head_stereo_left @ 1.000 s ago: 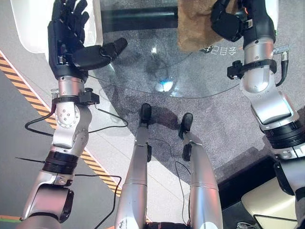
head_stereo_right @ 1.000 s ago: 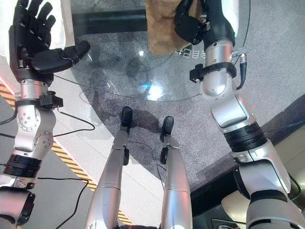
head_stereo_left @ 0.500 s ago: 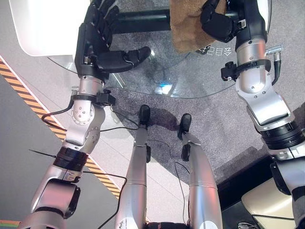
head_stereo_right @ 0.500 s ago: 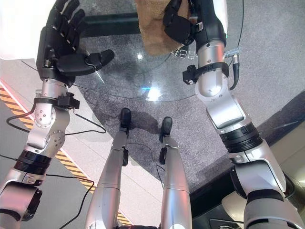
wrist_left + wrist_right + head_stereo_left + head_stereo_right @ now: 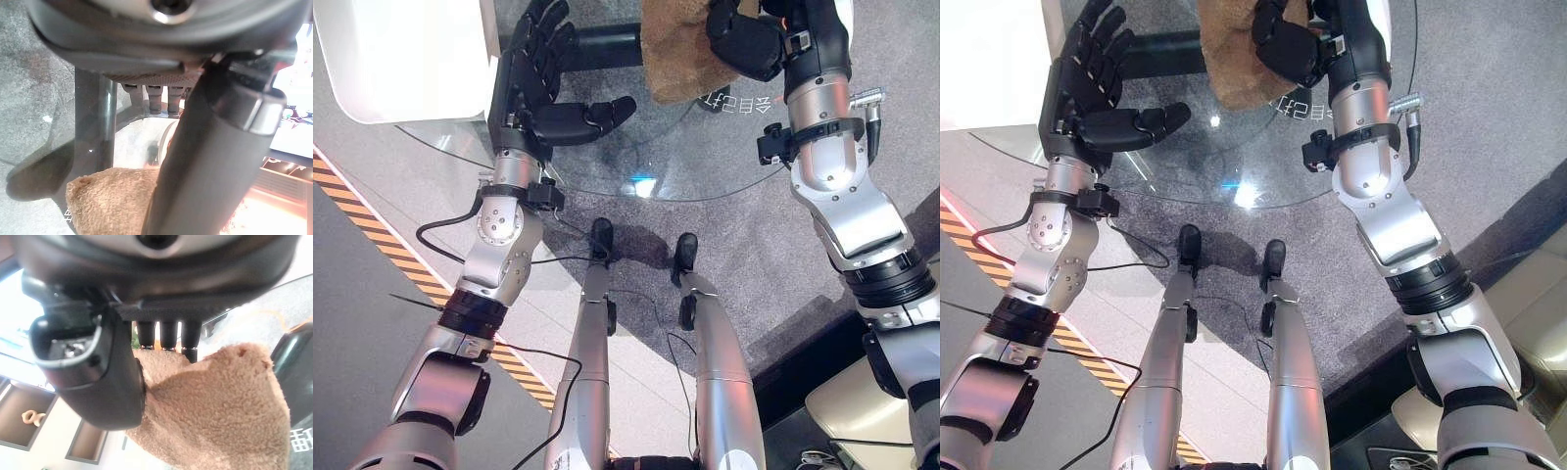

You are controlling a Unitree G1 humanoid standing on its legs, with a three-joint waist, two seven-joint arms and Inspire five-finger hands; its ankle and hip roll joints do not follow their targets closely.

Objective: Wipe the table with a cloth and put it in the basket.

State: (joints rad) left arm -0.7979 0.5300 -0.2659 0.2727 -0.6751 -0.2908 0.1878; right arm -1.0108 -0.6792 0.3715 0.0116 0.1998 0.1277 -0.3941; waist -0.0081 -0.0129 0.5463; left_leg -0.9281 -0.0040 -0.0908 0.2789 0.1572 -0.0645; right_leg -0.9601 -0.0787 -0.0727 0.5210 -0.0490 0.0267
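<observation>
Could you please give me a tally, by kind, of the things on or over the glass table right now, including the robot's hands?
Brown cloth: 1
Round glass table: 1
Robot hands: 2, the left hand open over the glass, the right hand curled on the cloth
Total: 4

Fuzzy tan-brown cloth [image 5: 677, 49], bunched, on the round glass table [image 5: 607, 166]

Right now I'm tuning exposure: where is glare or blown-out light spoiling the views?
Left eye view: bright glint on the glass table. Left wrist view: washed-out glow behind the thumb. Right wrist view: white backlight past the fingers; the cloth stays readable.
</observation>
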